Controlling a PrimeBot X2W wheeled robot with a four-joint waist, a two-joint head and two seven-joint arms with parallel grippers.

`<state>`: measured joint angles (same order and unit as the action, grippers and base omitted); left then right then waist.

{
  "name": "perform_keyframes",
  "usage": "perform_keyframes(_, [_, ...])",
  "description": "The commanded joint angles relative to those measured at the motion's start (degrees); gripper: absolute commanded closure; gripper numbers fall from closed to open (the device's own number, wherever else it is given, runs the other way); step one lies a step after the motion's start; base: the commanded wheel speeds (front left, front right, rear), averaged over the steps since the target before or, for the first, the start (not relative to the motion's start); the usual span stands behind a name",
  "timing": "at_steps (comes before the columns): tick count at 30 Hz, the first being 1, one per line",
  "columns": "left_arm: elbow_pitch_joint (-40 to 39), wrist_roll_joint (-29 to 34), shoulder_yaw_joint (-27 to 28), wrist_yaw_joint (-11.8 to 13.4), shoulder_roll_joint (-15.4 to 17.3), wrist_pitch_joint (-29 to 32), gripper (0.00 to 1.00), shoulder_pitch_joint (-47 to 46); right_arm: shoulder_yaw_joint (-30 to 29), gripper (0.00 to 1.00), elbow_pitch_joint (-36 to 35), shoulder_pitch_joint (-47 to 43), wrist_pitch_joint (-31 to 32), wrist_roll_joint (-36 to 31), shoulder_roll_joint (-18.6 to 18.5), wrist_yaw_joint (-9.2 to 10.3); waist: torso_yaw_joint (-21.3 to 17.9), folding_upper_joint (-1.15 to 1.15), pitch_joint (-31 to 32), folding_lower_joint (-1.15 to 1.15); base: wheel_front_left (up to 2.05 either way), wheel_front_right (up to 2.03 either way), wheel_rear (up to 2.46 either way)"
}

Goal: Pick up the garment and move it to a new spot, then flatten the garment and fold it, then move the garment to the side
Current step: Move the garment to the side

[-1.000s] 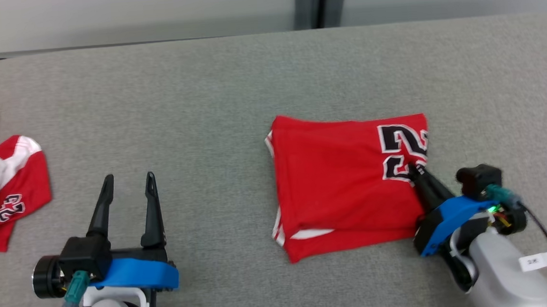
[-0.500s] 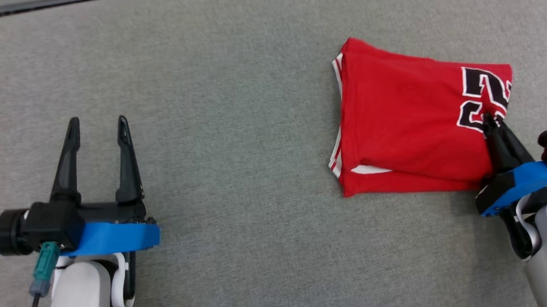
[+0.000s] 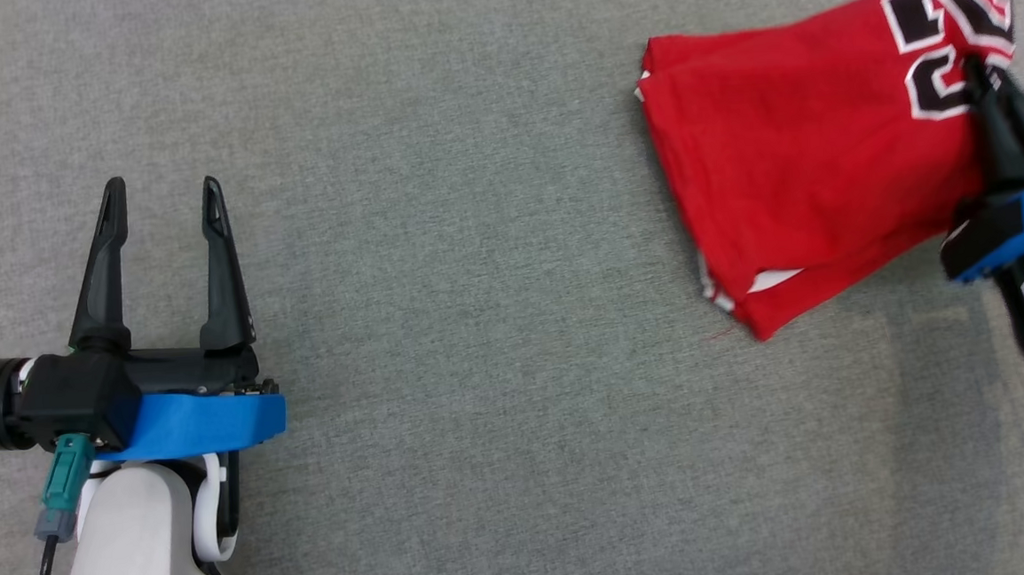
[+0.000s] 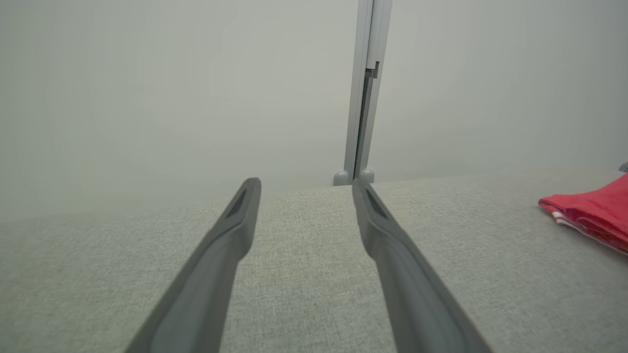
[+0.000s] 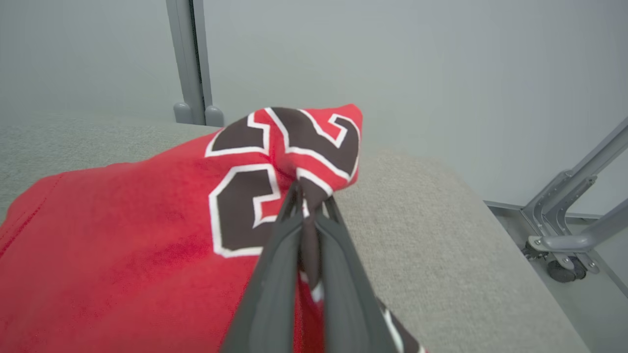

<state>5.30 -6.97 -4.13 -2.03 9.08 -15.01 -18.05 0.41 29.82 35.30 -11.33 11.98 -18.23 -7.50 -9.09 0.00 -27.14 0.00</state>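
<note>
My right pincer [image 3: 977,72] is pinched shut on the numbered corner of the folded red jersey garment [image 3: 788,146] near the grey cloth bench's [image 3: 473,236] right edge, ready to drag it aside, while my left pincer [image 3: 160,193] gapes empty.

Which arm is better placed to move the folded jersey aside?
Right. The right hand is shut on the folded red jersey at the number print; the left hand stands open over grey table, away from it.

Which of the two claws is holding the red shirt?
The right gripper: its fingers are pinched shut on the red shirt by its black number. The left gripper stands open over the grey table.
</note>
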Motion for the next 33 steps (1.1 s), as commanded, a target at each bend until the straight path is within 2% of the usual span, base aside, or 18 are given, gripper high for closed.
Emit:
perform_keyframes(1, [-0.27, 0.2, 0.25, 0.2, 0.41, -0.23, 0.0, -1.18, 0.01, 1.0, -0.6, 2.05, 0.64, -0.65, -1.15, 0.0, 0.49, 0.0, -0.57, 0.0, 0.0, 0.0, 0.0])
perform_keyframes(9, [-1.38, 0.13, -0.39, 0.32, 0.34, -0.23, 0.0, -2.56, -1.9, 1.0, 1.13, 10.5, 4.88, -1.63, -8.15, 0.0, 3.43, 0.0, -4.08, 0.0, 0.0, 0.0, 0.0])
perform_keyframes(17, [-1.99, -0.16, -1.12, 0.48, -0.36, -0.23, 0.0, -3.9, -5.06, 1.0, 10.8, 17.86, 6.28, -2.95, -15.69, 0.0, 6.4, 0.0, -6.59, 0.0, 0.0, 0.0, 0.0])
perform_keyframes(25, [-2.17, 0.06, -1.67, 0.48, -0.66, -0.23, 0.0, -5.02, -6.33, 1.0, 20.5, 24.91, 6.07, -5.28, -19.55, 0.0, 7.7, 0.0, -8.26, 0.0, 0.0, 0.0, 0.0])
perform_keyframes(32, [-2.12, 0.02, -1.65, 0.7, -0.6, -0.23, 0.0, -5.73, -7.21, 1.0, 26.76, 29.6, 4.94, -7.57, -19.87, 0.0, 7.66, 0.0, -9.25, 0.0, 0.0, 0.0, 0.0])
perform_keyframes(33, [-2.09, -0.01, -1.63, 0.73, -0.61, -0.23, 0.0, -5.79, -7.29, 0.88, 27.45, 30.08, 4.6, -7.91, -19.65, 0.0, 7.63, 0.0, -9.32, 0.0, 0.0, 0.0, 0.0])
